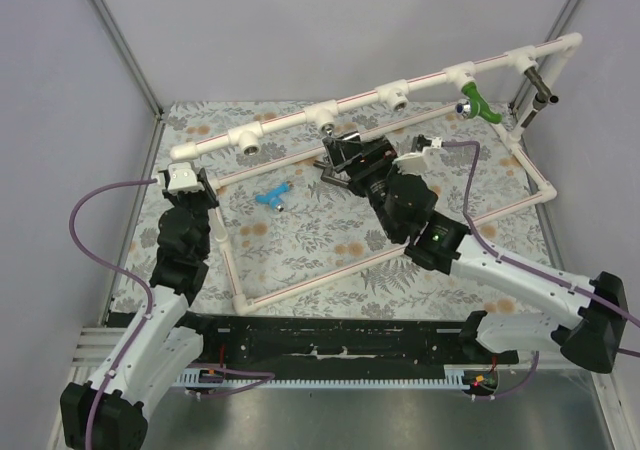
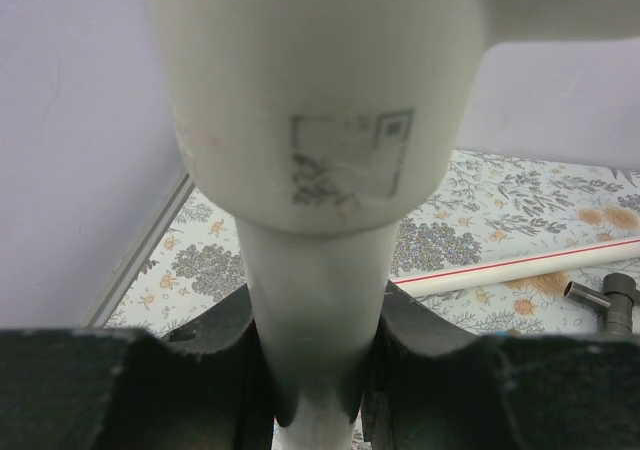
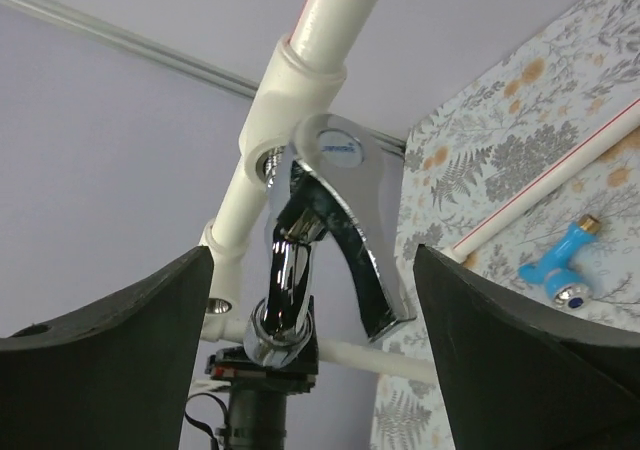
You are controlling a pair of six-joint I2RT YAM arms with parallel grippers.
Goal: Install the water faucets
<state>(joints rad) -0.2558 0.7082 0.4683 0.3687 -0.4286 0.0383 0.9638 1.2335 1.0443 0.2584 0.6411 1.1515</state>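
Now, your right gripper (image 1: pixel 343 157) sits at the middle of the top view with its fingers well apart, and the silver faucet (image 3: pixel 320 220) hangs between them, touching neither. That faucet looks seated in the tee fitting (image 3: pixel 300 90) of the white pipe frame (image 1: pixel 420 78), spout pointing down; whether it is screwed fully home you cannot tell from here. Your left gripper (image 2: pixel 312 370), at the left of the top view, is clamped on an upright leg of the frame just under an elbow, apparently bracing it. The green faucet (image 1: pixel 478 102) is mounted on the rail at the upper right, and a dark grey faucet (image 1: pixel 540 88) hangs near the far right end. The light blue faucet (image 1: pixel 272 196) lies loose on the worktop (image 1: pixel 330 240), left of centre, well apart from both arms. So the step in hand reads as the end of fitting the silver one, with the blue one and a loose dark grey one left to do. Next you likely need to back the right gripper straight away from the silver faucet without brushing its handle, then go down to the blue faucet and take it by the body so its threaded end stays free. An empty fitting (image 1: pixel 248 143) on the left part of the rail looks like a candidate seat. Keep the left clamp on while you thread.
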